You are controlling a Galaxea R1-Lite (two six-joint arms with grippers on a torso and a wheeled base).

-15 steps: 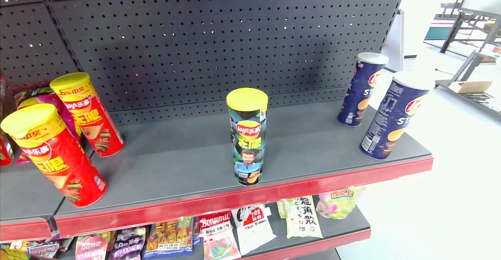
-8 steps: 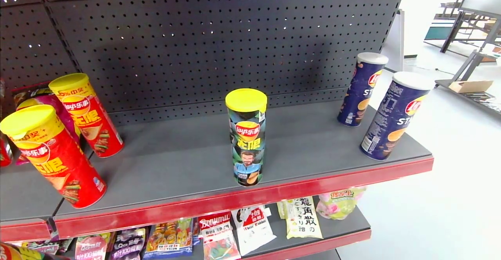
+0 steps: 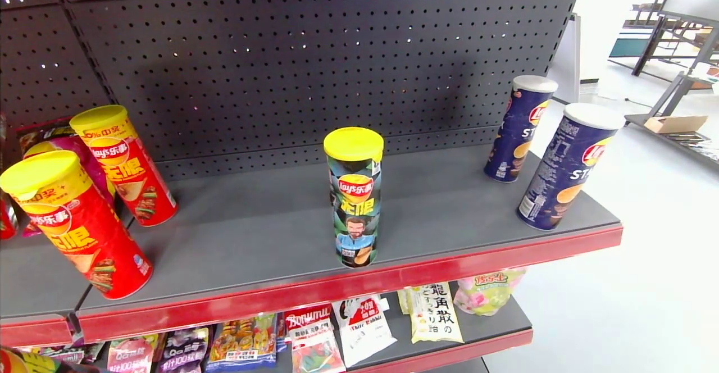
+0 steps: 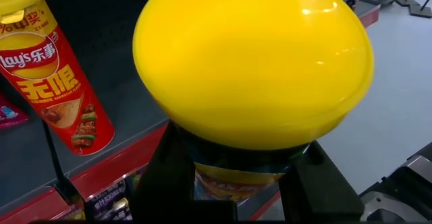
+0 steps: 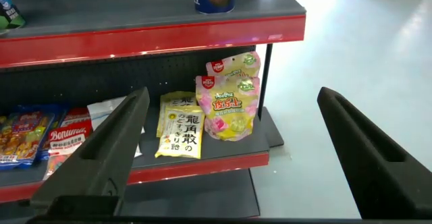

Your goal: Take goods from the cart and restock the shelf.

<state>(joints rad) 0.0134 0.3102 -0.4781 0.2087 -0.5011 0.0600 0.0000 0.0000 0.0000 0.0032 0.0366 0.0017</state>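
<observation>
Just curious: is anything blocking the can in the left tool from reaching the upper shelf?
Nothing visible does. The can in the left tool is low, before the shelf, which is bare between the red cans and the green can.

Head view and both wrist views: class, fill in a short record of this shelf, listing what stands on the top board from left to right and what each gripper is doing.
Top board: grey metal shelf board with red front edge
Left end: two red cylindrical chip cans with yellow lids
Middle: green-black chip can with yellow lid, near the front edge
Right end: two dark blue chip cans with white lids
Left gripper: shut on a yellow-lidded can
Right gripper: open, facing snack bags on the lower shelf
</observation>
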